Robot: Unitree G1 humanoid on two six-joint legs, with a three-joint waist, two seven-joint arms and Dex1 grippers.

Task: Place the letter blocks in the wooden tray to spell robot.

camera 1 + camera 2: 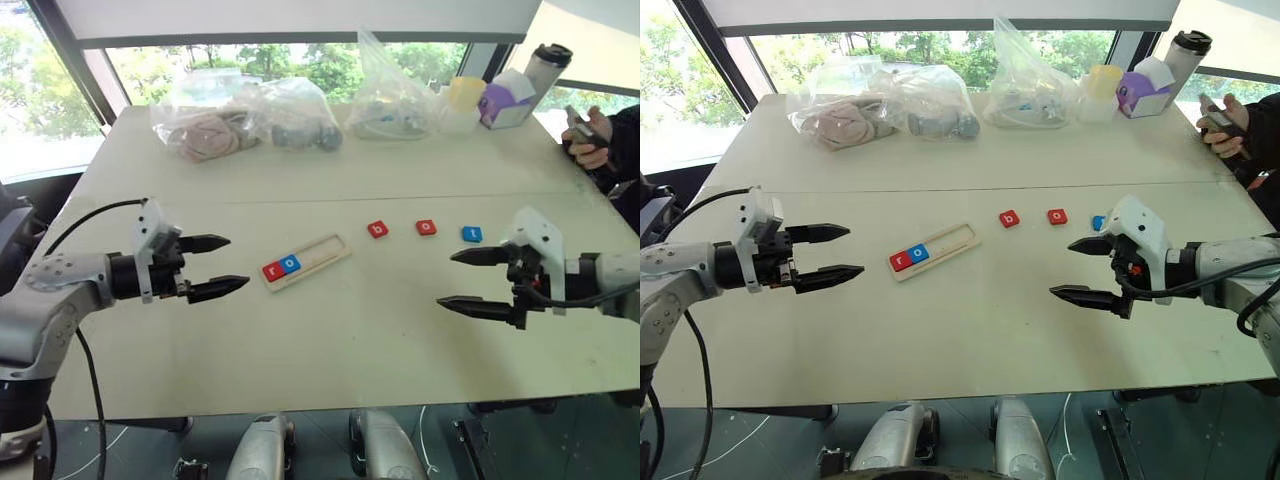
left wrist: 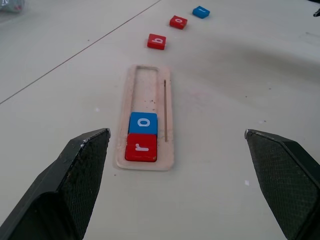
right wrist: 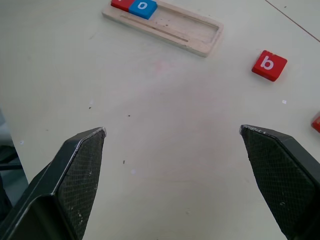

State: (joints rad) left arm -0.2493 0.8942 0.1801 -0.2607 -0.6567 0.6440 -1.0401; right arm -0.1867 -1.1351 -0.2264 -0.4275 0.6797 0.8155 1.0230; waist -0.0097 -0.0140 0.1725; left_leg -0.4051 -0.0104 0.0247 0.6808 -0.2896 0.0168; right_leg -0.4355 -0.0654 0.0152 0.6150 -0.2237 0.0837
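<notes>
Both grippers, left (image 1: 228, 266) and right (image 1: 462, 280), hover empty over the surface (image 1: 330, 340), fingers spread wide, flanking the tray (image 1: 320, 256), apparently ready to pick. Tray lies between them, long axis slanting away rightward; r (image 1: 271, 269) and o (image 1: 290, 264) fill its near-left end. Beyond its far end: b (image 1: 377, 229), o (image 1: 426, 228), t (image 1: 471, 234), in spelling order.

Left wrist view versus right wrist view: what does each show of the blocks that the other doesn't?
Left wrist alone: the blue t block and all of the red r block, at the wooden tray's near end. Right wrist alone: nothing extra; its r block is cut off by the picture edge. Both: the tray, the blue o block inside it, and the red b block loose on the table.
</notes>
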